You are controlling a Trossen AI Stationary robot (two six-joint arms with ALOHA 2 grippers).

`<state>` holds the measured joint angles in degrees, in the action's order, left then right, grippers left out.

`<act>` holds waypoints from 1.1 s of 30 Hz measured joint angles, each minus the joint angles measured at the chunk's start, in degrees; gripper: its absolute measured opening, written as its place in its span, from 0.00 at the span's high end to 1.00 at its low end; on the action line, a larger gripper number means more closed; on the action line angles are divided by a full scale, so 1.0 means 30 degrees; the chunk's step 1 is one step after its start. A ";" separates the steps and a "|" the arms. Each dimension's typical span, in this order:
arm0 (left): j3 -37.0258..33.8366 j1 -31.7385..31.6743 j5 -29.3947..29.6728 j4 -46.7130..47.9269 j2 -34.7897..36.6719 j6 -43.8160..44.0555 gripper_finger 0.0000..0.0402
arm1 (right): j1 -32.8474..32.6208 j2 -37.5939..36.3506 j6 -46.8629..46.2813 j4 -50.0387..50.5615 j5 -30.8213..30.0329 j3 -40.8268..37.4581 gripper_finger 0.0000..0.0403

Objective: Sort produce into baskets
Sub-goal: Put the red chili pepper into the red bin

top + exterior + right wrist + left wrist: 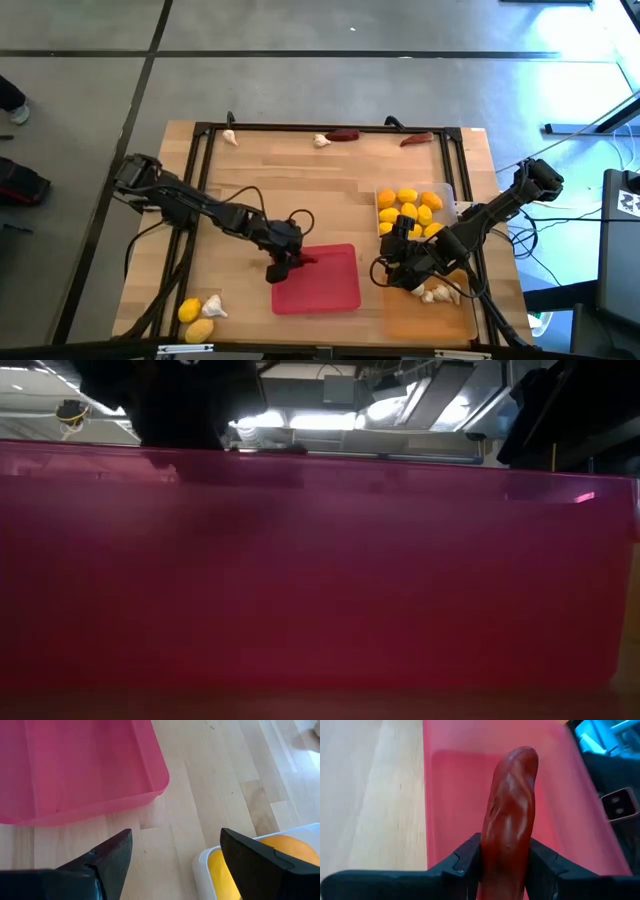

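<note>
Fingers (465,865) of the left gripper (283,263) clamp a dark red chili pepper (510,815) at the red tray's (335,290) 9 o'clock edge. Right gripper (395,262) fingers (107,855) are spread wide, at 3 o'clock of that tray, beside the clear tray (452,195) of lemons (410,205).

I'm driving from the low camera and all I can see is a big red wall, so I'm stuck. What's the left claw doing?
Observer: The left gripper is shut on a dark red chili pepper, at the left edge of the red tray.
Operator: Is anything in that tray yet?
Observer: No, the tray's inside looks bare in the high view.
Operator: Where's the other claw?
Observer: The right gripper is open over the wood between the red tray and the clear tray of lemons.
Operator: Any peppers left?
Observer: Two more peppers lie along the table's far edge.
</note>
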<state>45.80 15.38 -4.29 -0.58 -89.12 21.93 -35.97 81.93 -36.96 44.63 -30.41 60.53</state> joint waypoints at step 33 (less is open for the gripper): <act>-0.0007 -0.3670 0.6013 0.0892 -0.1651 0.0019 0.72 | 0.0000 0.0000 -0.0083 -0.0368 0.0000 0.0000 0.26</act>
<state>45.78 4.37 13.75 2.10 -94.07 21.99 -35.97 81.93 -37.21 43.53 -30.41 60.53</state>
